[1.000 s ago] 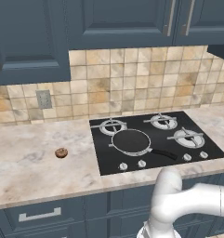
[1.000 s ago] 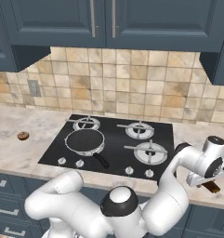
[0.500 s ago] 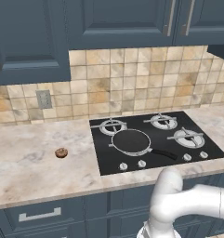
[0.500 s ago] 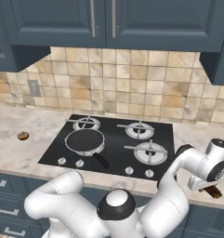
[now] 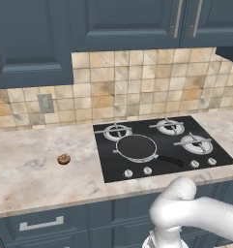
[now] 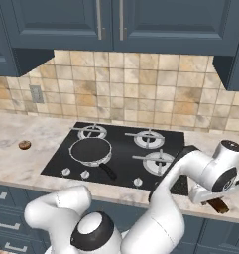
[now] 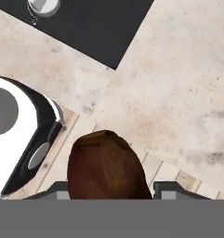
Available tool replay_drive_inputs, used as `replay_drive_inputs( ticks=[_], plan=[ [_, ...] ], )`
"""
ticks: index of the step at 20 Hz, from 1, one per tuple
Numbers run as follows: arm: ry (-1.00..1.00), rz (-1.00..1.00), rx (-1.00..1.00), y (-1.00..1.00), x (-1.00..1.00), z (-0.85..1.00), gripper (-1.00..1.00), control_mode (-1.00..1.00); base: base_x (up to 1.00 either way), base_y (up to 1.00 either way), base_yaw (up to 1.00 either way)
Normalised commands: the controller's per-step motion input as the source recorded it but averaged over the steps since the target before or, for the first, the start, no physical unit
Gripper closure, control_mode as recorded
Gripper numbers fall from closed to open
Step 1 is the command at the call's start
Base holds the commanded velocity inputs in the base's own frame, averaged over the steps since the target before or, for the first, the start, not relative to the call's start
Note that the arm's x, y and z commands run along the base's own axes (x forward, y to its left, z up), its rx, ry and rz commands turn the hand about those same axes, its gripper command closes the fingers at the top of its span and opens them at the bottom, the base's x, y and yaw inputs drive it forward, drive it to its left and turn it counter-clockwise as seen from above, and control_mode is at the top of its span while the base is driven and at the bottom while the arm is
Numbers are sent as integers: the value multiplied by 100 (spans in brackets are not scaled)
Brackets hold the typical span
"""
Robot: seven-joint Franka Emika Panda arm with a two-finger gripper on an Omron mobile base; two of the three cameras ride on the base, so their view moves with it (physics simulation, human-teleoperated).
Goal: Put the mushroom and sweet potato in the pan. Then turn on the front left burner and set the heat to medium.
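The sweet potato (image 7: 106, 165), an oblong reddish-brown chunk, sits between my gripper's (image 7: 111, 190) two fingertips, which press against its sides. In the right base view the gripper (image 6: 213, 199) hangs low at the counter's front edge, right of the stove, with the sweet potato (image 6: 219, 205) under the hand. The mushroom (image 5: 64, 159) (image 6: 25, 145) lies alone on the counter left of the stove. The pan (image 5: 136, 147) (image 6: 91, 150) rests on the front left burner, empty, its handle pointing toward the front right.
The black cooktop (image 5: 210, 145) carries a row of knobs (image 5: 147, 170) along its front edge; one knob (image 7: 43, 5) shows at the top of the hand view. Marble counter (image 5: 26, 174) spreads on both sides. Dark cabinets hang above the tiled wall.
The fingers are still pressed against the sweet potato's sides. The arm has clearly shifted; the mushroom and pan have not moved.
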Motion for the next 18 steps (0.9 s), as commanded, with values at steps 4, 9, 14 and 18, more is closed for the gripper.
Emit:
replay_drive_inputs(
  ticks=[4, 9, 14, 18],
  plan=[
    [-18, -1, 0, 100, -40, 55, 100, -100, 0, 0, 0],
    [-20, -12, 0, 100, -2, 29, 100, -100, 0, 0, 0],
    [-7, -20, -5, 100, -5, 39, 100, -100, 0, 0, 0],
    [7, -16, -16, 100, -1, 63, 100, -100, 0, 0, 0]
  ],
)
